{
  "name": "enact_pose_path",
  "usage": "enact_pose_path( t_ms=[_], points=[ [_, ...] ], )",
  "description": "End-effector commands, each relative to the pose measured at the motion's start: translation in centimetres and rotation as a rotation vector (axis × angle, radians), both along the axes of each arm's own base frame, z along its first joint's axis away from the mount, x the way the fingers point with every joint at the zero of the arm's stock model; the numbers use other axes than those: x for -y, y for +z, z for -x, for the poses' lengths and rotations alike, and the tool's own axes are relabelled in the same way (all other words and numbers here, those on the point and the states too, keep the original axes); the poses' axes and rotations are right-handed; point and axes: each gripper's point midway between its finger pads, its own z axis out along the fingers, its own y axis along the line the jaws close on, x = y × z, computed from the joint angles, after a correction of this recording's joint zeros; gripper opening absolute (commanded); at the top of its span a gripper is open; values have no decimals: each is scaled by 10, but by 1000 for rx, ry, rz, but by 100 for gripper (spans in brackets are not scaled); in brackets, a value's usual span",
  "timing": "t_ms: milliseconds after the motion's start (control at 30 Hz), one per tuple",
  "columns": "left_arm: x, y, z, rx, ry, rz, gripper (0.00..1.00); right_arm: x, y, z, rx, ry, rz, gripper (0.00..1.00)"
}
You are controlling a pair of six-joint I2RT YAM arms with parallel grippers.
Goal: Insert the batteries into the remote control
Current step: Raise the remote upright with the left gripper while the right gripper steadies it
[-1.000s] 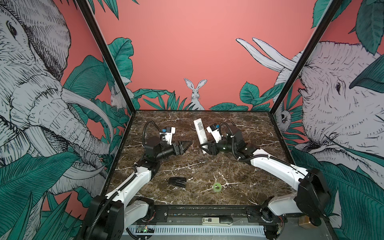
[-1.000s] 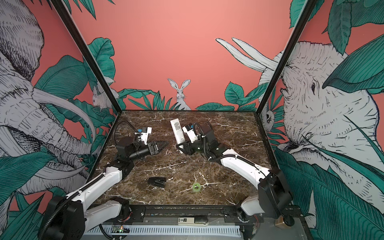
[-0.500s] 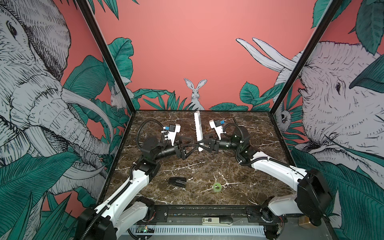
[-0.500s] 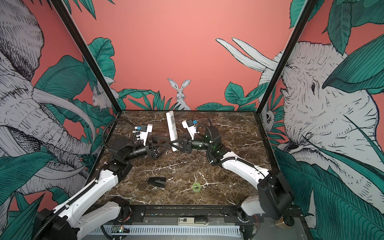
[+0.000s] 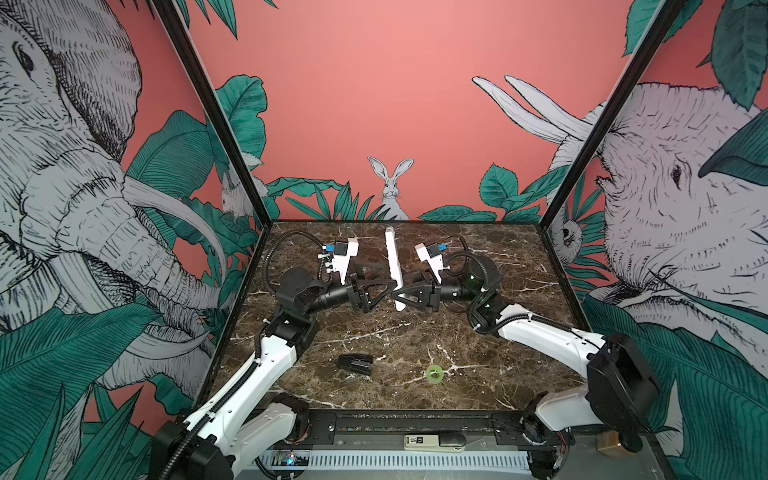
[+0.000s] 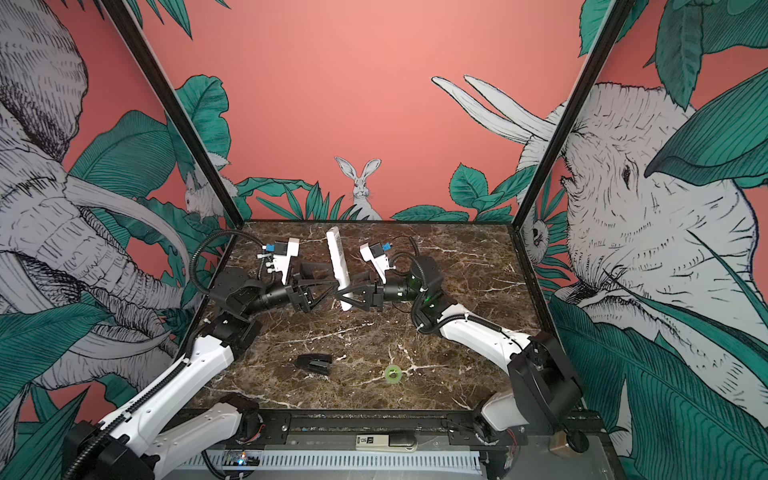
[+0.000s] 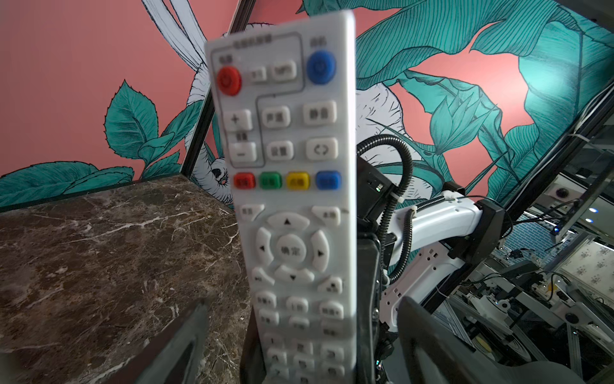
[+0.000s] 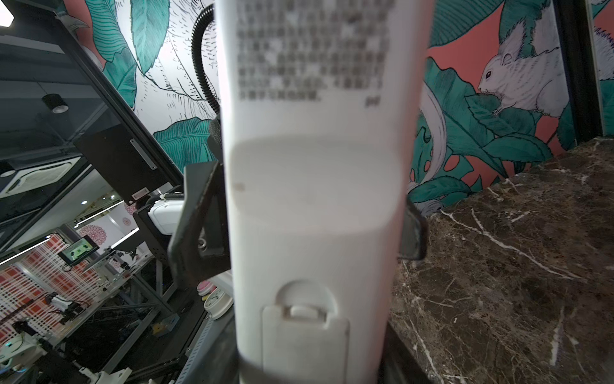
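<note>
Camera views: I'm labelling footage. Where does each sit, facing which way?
Top views: high above the table's front, looking down toward the back wall; left arm, right arm show.
Left wrist: on the left arm, facing the remote control's buttons; own open fingers, right arm show.
Right wrist: on the right arm, facing the remote control's back; own fingers grip it.
Shared: the remote control.
</note>
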Motion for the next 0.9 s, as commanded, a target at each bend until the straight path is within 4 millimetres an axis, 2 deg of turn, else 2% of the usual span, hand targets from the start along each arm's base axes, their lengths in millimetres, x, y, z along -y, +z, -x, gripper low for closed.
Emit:
enact_pose_path(
  t_ms=[0,500,633,867],
  points=[
    [0,21,7,73,-27,28,89,1,23,14,82,59,-75,18],
    [3,30,12,87,-72,48,81,-4,33,31,86,163,-122,19],
    [4,31,14,91,-81,51,74,-4,32,31,84,168,-124,19],
    [5,30,15,85,-87,51,54,-5,31,32,83,174,-121,19]
  ],
)
